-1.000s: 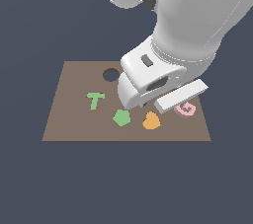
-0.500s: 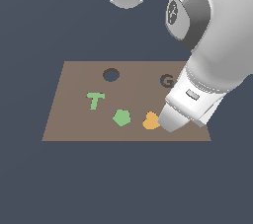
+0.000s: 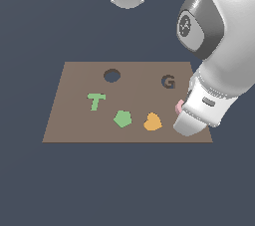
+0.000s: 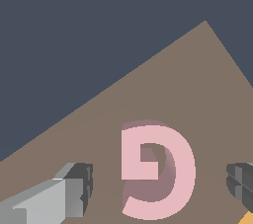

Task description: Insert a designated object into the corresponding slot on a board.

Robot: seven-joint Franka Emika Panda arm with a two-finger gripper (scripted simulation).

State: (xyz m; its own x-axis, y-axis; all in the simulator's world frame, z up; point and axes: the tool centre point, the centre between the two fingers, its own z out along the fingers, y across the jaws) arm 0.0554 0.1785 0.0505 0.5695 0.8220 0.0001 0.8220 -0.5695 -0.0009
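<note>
In the exterior view, the brown board (image 3: 74,120) is seen with a round hole (image 3: 112,75) and the G-shaped slot (image 3: 169,82). A green T (image 3: 96,101), a green pentagon (image 3: 122,118) and an orange heart (image 3: 152,122) lie on it. Only a pink edge of the G block (image 3: 180,106) is seen, at the exterior view's right beside the arm.

In the wrist view, the G block (image 4: 175,168) is seen flat on the board (image 4: 197,80), between the spread fingers (image 4: 79,186) of the gripper (image 4: 160,184), which are clear of it on either side.

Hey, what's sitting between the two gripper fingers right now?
The pink letter G lies flat on the brown board between the two fingers, neither touching it; the wrist view shows this.
</note>
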